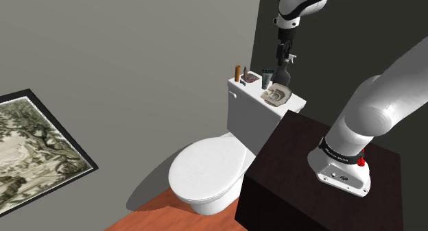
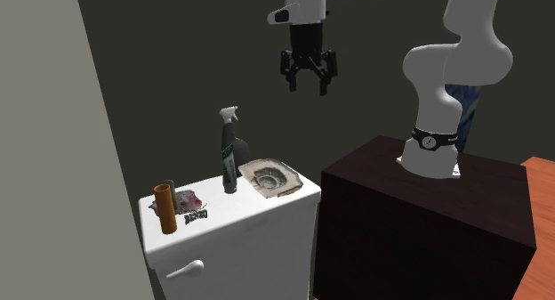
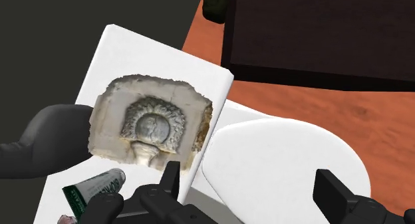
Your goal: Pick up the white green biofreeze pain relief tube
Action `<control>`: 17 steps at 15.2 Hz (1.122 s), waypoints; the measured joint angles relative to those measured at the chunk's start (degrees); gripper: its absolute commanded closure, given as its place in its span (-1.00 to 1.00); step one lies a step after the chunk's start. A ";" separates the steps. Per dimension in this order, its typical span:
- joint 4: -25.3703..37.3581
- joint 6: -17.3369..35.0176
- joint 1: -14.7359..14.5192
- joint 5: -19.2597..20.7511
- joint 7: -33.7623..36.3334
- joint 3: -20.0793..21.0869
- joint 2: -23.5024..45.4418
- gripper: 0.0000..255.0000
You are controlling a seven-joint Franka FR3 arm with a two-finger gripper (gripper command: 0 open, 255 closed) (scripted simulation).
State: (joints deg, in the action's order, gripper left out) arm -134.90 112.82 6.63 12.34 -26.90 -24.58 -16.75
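The white and green tube (image 1: 267, 75) stands on the white toilet tank lid (image 1: 243, 89), between a flat packet and a dark spray bottle (image 1: 284, 73). In the second exterior view the tube (image 2: 229, 165) stands right against the bottle (image 2: 228, 129). My gripper (image 1: 284, 53) hangs open well above the lid, over the bottle and a carved stone piece (image 1: 278, 96). Seen from the second exterior view, the gripper (image 2: 307, 79) is high above and to the right of the tube. In the wrist view the tube (image 3: 96, 188) lies beside one finger (image 3: 169, 179), outside the open gripper (image 3: 249, 189).
A brown cylinder (image 2: 164, 209) and a flat packet (image 2: 189, 205) sit at the lid's far end. The stone piece (image 3: 153, 126) sits toward the lid's other end. The toilet's closed seat lid (image 1: 209, 168) is below. My dark stand (image 1: 302, 168) adjoins the tank. A framed picture (image 1: 34, 147) hangs nearby.
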 measured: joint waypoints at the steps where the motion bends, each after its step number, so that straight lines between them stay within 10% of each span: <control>1: 1.61 1.17 0.12 -0.68 -1.84 -1.28 2.61 -1.00; 10: 13.41 9.14 2.61 -11.66 -16.57 -6.80 23.39 -1.00; 17: 27.56 10.49 9.98 -22.42 -27.42 -5.13 41.02 -1.00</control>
State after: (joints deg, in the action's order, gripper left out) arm -107.34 123.31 16.61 -10.08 -54.32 -29.71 24.27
